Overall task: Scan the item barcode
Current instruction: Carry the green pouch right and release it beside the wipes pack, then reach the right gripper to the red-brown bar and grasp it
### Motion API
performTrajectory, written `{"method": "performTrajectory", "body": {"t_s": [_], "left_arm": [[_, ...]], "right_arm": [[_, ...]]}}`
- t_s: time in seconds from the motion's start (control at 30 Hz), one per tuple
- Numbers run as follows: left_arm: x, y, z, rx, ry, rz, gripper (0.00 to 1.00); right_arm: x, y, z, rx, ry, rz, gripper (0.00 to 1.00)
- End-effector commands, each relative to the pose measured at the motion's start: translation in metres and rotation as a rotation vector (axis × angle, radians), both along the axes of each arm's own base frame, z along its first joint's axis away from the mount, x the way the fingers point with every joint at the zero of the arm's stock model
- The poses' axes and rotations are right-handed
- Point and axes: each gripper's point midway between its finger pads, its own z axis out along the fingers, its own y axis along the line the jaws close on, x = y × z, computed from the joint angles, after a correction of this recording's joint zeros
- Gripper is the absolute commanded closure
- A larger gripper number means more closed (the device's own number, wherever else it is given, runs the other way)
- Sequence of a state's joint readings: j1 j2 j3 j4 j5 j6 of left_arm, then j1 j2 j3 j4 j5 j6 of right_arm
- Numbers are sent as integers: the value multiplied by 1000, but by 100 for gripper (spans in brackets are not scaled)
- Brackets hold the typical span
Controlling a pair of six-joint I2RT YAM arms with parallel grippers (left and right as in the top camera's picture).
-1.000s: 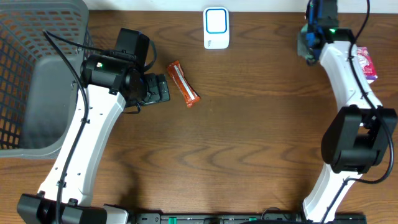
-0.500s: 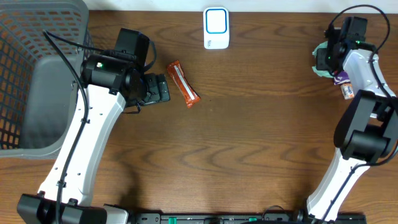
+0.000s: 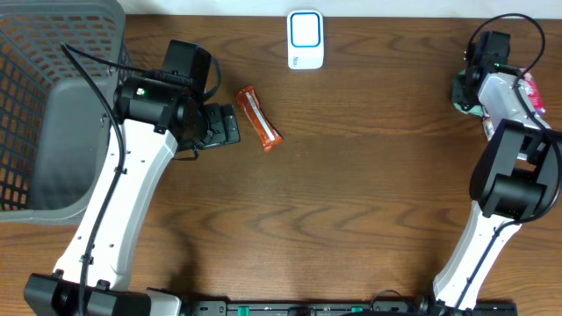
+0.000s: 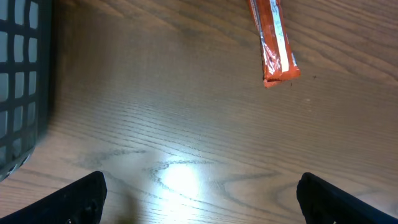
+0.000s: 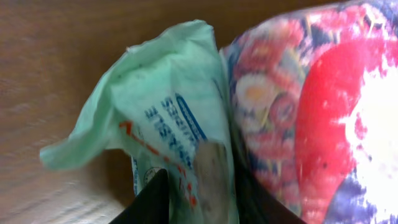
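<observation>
Right gripper (image 5: 208,202): my two dark fingers (image 5: 152,199) stand on either side of the lower edge of a mint-green packet (image 5: 161,118). The packet sits in the gap between them. I cannot tell whether the pads press it or merely flank it. A red floral packet (image 5: 311,112) lies tight against the green one's right side.

In the overhead view, both packets lie at the far right edge of the table (image 3: 351,193). They are well apart from the white and blue scanner (image 3: 306,39), which rests at the far edge near the middle.

Left gripper (image 4: 199,199): my jaws are spread wide and hold nothing, with bare wood beneath them. An orange snack bar (image 4: 273,43) lies flat just ahead of these fingers and is not in contact with them. A grey mesh basket (image 3: 35,53) stands at the table's left end, beside my left arm.
</observation>
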State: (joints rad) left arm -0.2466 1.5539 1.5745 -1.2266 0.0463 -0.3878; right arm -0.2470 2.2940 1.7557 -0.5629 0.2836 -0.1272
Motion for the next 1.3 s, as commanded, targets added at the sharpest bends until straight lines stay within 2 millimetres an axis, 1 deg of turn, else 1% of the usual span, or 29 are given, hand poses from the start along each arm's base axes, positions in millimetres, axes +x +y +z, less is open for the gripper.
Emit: {"method": "performTrajectory", "body": {"t_s": [0.0, 0.07, 0.1, 0.17, 0.23, 0.3, 0.37, 0.4, 0.43, 0.5, 0.57, 0.6, 0.67, 0.73, 0.8, 0.83, 0.87, 0.9, 0.97, 1.0, 1.03, 1.13, 1.27], "left_arm": [[-1, 2, -4, 15, 11, -7, 2], [-1, 2, -4, 15, 11, -7, 2], [-1, 2, -4, 15, 11, -7, 2], [-1, 2, -4, 15, 11, -7, 2], [-1, 2, -4, 15, 11, -7, 2], [-1, 2, -4, 15, 11, -7, 2], [-1, 2, -4, 15, 11, -7, 2], [-1, 2, -4, 15, 12, -7, 2], [-1, 2, -4, 15, 11, -7, 2], [-1, 2, -4, 15, 11, -7, 2], [-1, 2, -4, 15, 11, -7, 2], [-1, 2, -4, 15, 11, -7, 2], [-1, 2, -4, 15, 12, -7, 2], [-1, 2, -4, 15, 11, -7, 2], [-1, 2, -4, 15, 11, -7, 2], [-1, 2, -4, 15, 12, -7, 2], [-1, 2, -4, 15, 11, -7, 2], [-1, 2, -4, 15, 11, -7, 2], [-1, 2, -4, 15, 11, -7, 2], [-1, 2, -4, 15, 12, -7, 2], [-1, 2, -4, 15, 11, -7, 2], [-1, 2, -4, 15, 11, -7, 2], [-1, 2, -4, 15, 11, -7, 2]], "right_arm": [[6, -5, 21, -40, -29, -36, 64], [11, 2, 39, -36, -61, -38, 45], [15, 8, 51, -33, -80, -24, 40], [21, 21, 74, -24, -118, 3, 37], [27, 37, 102, -5, -173, 41, 29], [32, 55, 129, 17, -231, 84, 24], [34, 77, 158, 40, -289, 133, 14], [34, 86, 169, 51, -313, 143, 10], [34, 98, 180, 71, -339, 154, 8], [33, 120, 193, 119, -368, 194, 9], [32, 159, 201, 243, -390, 275, 9], [31, 178, 202, 308, -390, 320, 9], [26, 232, 200, 496, -374, 460, 10], [18, 274, 198, 632, -350, 573, 10], [10, 312, 191, 735, -317, 662, 9], [7, 332, 182, 780, -288, 680, 8], [6, 340, 178, 793, -275, 682, 8], [5, 359, 165, 816, -243, 685, 8], [3, 383, 146, 839, -203, 694, 8], [1, 397, 134, 853, -179, 700, 8], [0, 406, 126, 863, -165, 699, 8], [-7, 440, 94, 903, -98, 687, 8], [-23, 475, 62, 920, -25, 716, 8]]}}
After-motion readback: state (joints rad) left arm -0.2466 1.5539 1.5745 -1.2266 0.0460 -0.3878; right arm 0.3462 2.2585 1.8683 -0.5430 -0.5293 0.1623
